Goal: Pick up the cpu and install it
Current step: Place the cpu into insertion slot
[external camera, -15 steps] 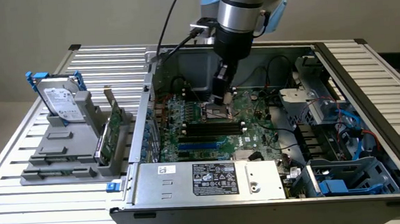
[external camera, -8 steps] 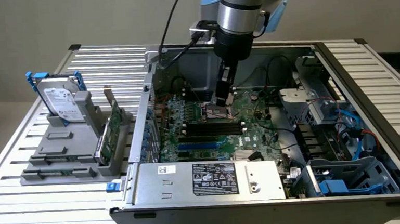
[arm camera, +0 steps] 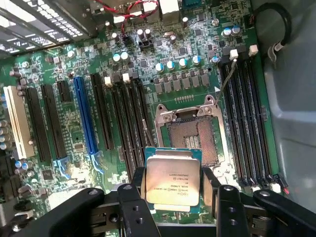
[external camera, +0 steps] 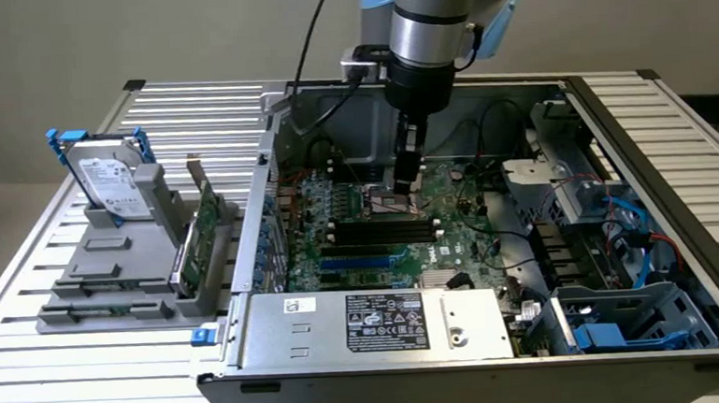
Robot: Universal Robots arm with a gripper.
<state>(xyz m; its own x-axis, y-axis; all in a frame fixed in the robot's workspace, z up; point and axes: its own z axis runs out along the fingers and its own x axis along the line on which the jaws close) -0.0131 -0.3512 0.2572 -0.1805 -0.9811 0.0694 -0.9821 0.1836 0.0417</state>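
The gripper [arm camera: 174, 191] stands wide and is closed on the cpu [arm camera: 173, 181], its two fingers [arm camera: 211, 190] pressing opposite edges so that the silvery-beige top faces the wrist camera. In the exterior view the gripper [external camera: 406, 185] hangs inside the open computer case [external camera: 656, 146], low over the motherboard [external camera: 462, 242]. The chip sits just beside the square metal-framed socket [arm camera: 190, 136], overlapping the near edge of the frame rather than centred on the dark pin field. The chief risk, as I judge it, is misalignment. A chip that comes down offset or slightly turned could catch the frame's raised rim or bend the exposed pins, and the hold on two thin edges leaves little margin against tilting or slipping. Room is tight. Black memory slots [arm camera: 129, 123] run close along one side of the socket and a second bank [arm camera: 244, 118] along the other, so the fingers have only narrow lanes beside the frame. A thin wire [arm camera: 224, 89] reaches down to one socket corner and could snag there. Capacitors [arm camera: 170, 65] stand beyond the far edge. Overhead the case is open, which gives free room upward, while its walls bound sideways travel.
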